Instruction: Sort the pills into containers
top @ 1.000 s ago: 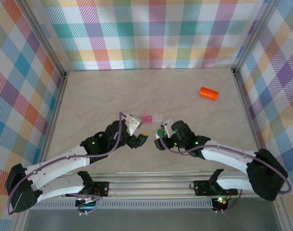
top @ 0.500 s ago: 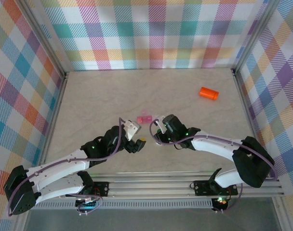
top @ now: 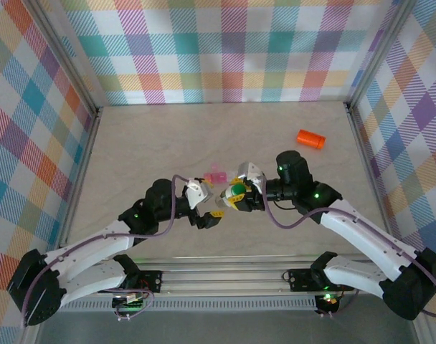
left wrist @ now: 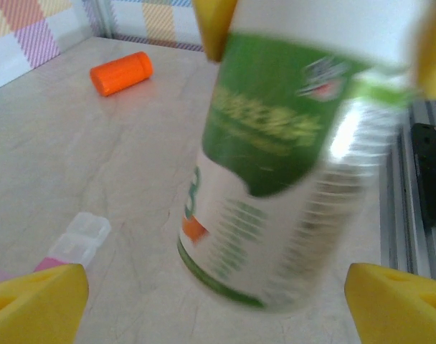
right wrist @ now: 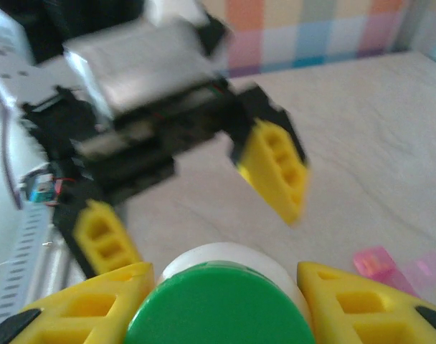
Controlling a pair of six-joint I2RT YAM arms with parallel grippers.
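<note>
A: Bottle position?
B: White bottle point(top: 237, 190), green cap, tilted, clamped in the right gripper point(top: 236, 196) mid-table. Left gripper point(top: 212, 206) faces it from the left, fingers wide apart, clear of it.
A: Surroundings?
B: Pink and clear pill box point(top: 216, 174) just beyond both grippers. Orange vial point(top: 310, 138) on its side, far right, well apart.
A: Change?
B: A second ago the right jaws stood open beside the bottle; now they are closed on it.
</note>
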